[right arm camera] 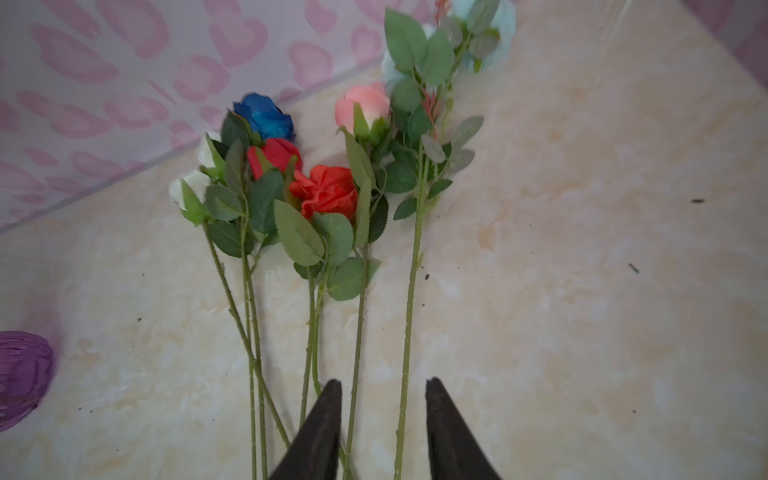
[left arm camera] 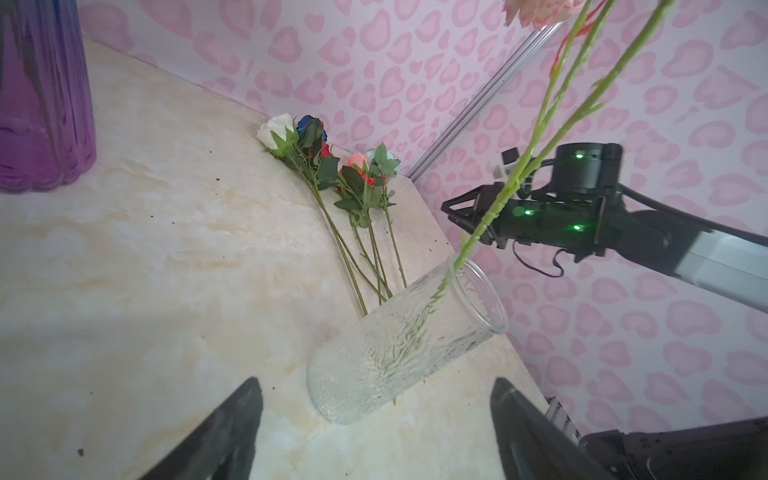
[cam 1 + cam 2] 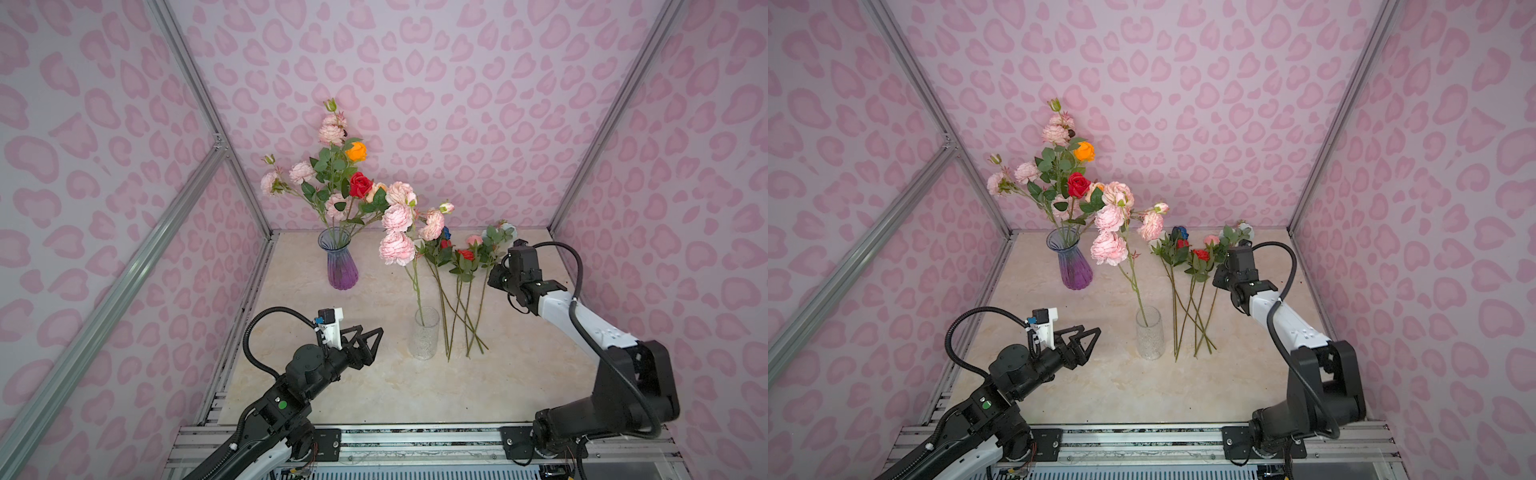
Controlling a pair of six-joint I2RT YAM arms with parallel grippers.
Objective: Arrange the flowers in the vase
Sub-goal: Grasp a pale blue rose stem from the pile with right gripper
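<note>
Evidently the job is part done. A bouquet (image 3: 360, 185) of pink, red and orange blooms stands in the purple vase (image 3: 342, 266) at the far left. One pink peony spray (image 3: 397, 247) stands in the clear vase (image 3: 427, 332) near the middle. Which of the two is meant to take the rest, I cannot say.

The loose flowers (image 3: 466, 254), white, blue, red, pink and pale blue, lie flat on the table (image 3: 374, 386) just right of the clear vase. Their blooms point toward the far wall, and their stem ends cross close to the vase's foot.

The step in hand looks like the pick of the next stem. The right gripper (image 1: 383, 388) hovers above the stems, off the table. Its jaws stand partly apart with a plain gap between them, and they grasp nothing. In the right wrist view, the stems of the pink rose (image 1: 363, 108) and the pale blue flower (image 1: 494, 25) run beneath that gap.

The next move, as I judge it, calls for coming down on one stem alone. That is awkward, because the stems lie close together and overlap, so two could be pinched at once.

The left gripper (image 3: 371, 332) hovers just left of the clear vase with its jaws spread wide, empty and touching nothing. It seems well placed to steady that vase.
</note>
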